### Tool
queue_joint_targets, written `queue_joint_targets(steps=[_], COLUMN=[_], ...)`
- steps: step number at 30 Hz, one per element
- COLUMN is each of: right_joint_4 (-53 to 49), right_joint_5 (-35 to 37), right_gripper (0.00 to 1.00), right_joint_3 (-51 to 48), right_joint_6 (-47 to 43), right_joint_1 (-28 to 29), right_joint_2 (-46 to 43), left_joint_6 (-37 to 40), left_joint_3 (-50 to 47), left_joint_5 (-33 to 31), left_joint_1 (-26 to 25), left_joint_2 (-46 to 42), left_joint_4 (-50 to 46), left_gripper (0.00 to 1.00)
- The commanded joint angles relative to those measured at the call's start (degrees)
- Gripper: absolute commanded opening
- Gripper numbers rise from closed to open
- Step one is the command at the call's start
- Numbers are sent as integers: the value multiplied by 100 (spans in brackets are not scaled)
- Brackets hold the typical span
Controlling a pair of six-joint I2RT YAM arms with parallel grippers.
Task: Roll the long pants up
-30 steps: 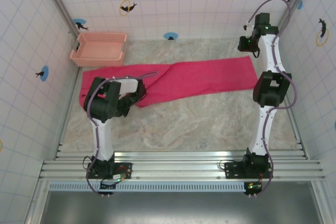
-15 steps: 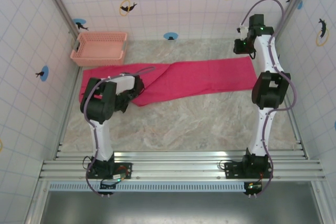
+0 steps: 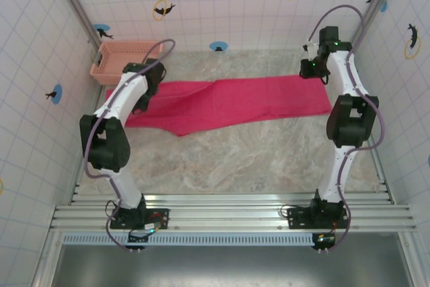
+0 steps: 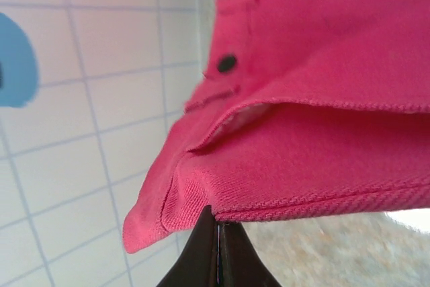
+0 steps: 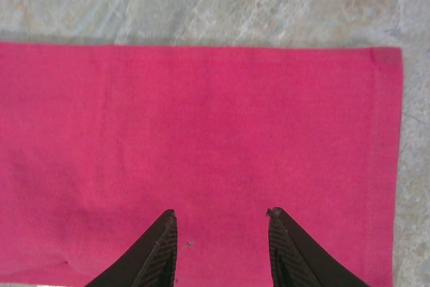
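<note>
Pants [image 3: 248, 99] lie stretched across the far half of the table [image 3: 235, 166] in the top view, waist end at the left near the basket [image 3: 111, 65], hem end at the right. The left gripper [image 3: 142, 99] is at the waist end and the right gripper [image 3: 310, 68] hangs over the hem. No roll has been started; this looks like the grasp-and-straighten step. What shows of the basket holds nothing; the left arm hides part of it.

From the left wrist, the fingers [image 4: 232, 253] are pinched together on the waistband edge, raised clear of the table, with a dark button [image 4: 227, 63] above.

From the right wrist, the fingers [image 5: 161, 247] stand apart and hold nothing, above the flat leg end, the hem [image 5: 386, 166] at the right.

Next, I judge, the roll must start from one end while the other is kept flat and taut.
</note>
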Motion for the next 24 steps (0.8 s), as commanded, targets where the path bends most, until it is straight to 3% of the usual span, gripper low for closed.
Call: queue_joint_targets(steps=[1, 9, 15, 17, 18, 20, 22, 24], right_joint_4=[158, 202, 106, 61, 37, 4, 1, 30], right_joint_5=[109, 95, -192, -244, -323, -446, -530, -598], right_gripper=[40, 42, 45, 49, 50, 52, 53, 54], right_joint_3=[-344, -1257, -1912, -2071, -2153, -2278, -2424, -2586], right_joint_6=[-120, -52, 242, 391, 463, 670, 838, 941], right_joint_1=[65, -201, -442, -558, -649, -866, -1080, -1265], right_joint_2=[-542, -1195, -1545, -1600, -1598, -1596, -1595, -1596], left_joint_6=[390, 849, 1158, 1158, 1357, 1388, 1409, 1423], left_joint_3=[829, 2506, 3794, 4082, 4195, 4378, 4413, 4351], left_joint_5=[-83, 163, 491, 603, 683, 763, 842, 952], left_joint_1=[395, 1155, 1251, 1255, 1255, 1256, 1265, 1254], left_joint_2=[363, 1725, 3105, 3436, 3578, 3834, 3909, 3840], left_joint_4=[-216, -138, -11, 67, 107, 151, 207, 248], left_gripper=[0, 0, 0, 13, 24, 57, 72, 80])
